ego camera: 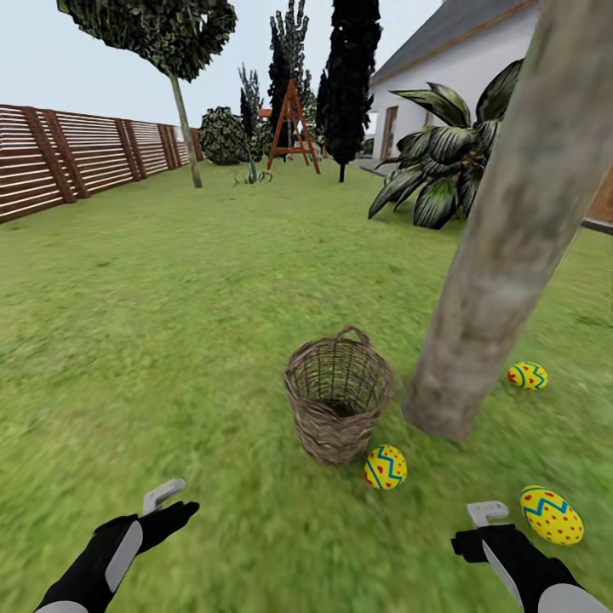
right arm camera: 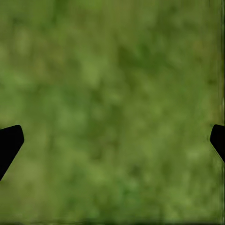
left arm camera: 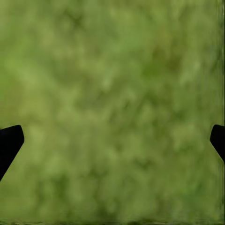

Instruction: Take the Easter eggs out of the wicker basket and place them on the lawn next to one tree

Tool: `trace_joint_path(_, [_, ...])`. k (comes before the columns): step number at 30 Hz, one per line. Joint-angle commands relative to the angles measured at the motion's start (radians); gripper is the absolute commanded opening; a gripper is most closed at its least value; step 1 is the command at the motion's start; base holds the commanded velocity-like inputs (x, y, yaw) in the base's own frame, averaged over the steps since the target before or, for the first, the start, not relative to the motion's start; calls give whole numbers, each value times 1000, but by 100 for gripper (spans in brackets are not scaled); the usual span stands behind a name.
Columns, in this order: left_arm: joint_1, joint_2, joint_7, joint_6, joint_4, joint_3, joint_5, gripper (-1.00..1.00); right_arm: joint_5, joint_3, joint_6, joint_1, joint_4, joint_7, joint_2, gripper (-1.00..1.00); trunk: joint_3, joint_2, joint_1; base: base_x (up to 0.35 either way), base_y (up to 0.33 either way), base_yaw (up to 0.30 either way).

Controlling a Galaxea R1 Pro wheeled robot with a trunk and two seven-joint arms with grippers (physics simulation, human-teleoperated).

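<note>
The wicker basket (ego camera: 338,405) stands upright on the lawn (ego camera: 170,323), and its inside looks empty. Right beside it rises the thick mottled trunk of the tree (ego camera: 502,247). Three yellow Easter eggs lie on the grass around the trunk's foot: one with blue zigzags (ego camera: 385,467) touching the basket's base, one (ego camera: 528,375) to the trunk's right, and a red-dotted one (ego camera: 552,515) near the front right. My left gripper (ego camera: 170,502) hangs low at front left, open. My right gripper (ego camera: 481,524) is low at front right, just left of the dotted egg, open. Both wrist views show grass between spread fingertips (left arm camera: 9,143) (right arm camera: 9,143).
A brown slatted fence (ego camera: 60,157) runs along the left. A broad-leaved plant (ego camera: 443,162) and the white house (ego camera: 460,77) stand behind the trunk at right. A thin-trunked tree (ego camera: 183,111), dark cypresses (ego camera: 353,77) and an orange ladder frame (ego camera: 292,128) are far back.
</note>
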Motion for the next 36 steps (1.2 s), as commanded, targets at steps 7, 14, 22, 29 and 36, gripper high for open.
trace_joint_path(7, [0, -1, -3, 7, -1, 4, 1, 100, 7, 3, 6, 0, -2, 3, 0, 100, 26, 1, -4, -211, -250, 0])
trace_joint_path(14, [0, -1, -3, 7, 0, 4, 0, 100, 7, 3, 6, 0, -1, 3, 0, 100, 53, 3, -7, -211, -250, 103])
trace_joint_path(22, [0, -2, -3, 7, 0, 4, -1, 100, 7, 4, 6, 0, 0, 3, 1, 100, 84, 5, -10, -211, -250, 255])
trace_joint_path(29, [0, -2, -3, 7, 0, 4, 0, 100, 7, 3, 6, 0, 0, 3, -1, 100, 111, 6, -14, -211, -250, 261])
trace_joint_path(36, [0, 0, -3, 7, 0, 4, 1, 100, 7, 3, 6, 0, 0, 3, -2, 100, 138, 8, -17, -211, -250, 261])
